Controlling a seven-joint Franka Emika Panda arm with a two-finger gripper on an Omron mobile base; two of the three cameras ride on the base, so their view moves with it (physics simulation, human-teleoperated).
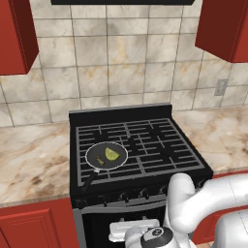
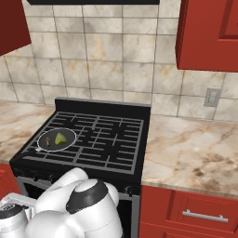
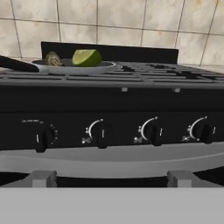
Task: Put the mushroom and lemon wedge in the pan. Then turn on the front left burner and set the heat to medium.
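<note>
Pan point(image 1: 106, 156) sits on stove's point(image 1: 145, 145) front left grate, round, black, pale rim, handle toward near-left. Lemon wedge point(image 1: 112, 154), yellow-green crescent, and tiny tan mushroom point(image 1: 99, 160) lie inside it, side by side. Rest of grate bare; marbled counter point(image 1: 29, 160) flanks both sides. Hand camera faces four black knobs point(image 3: 101, 134) on the front panel. Fingers' state: cannot tell.

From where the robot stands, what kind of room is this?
A home-style kitchen, though computer-rendered. A black gas stove sits between marble-look counters, with red cabinets above a tiled wall. On the stove, a pan holds a lemon wedge and a mushroom.
</note>
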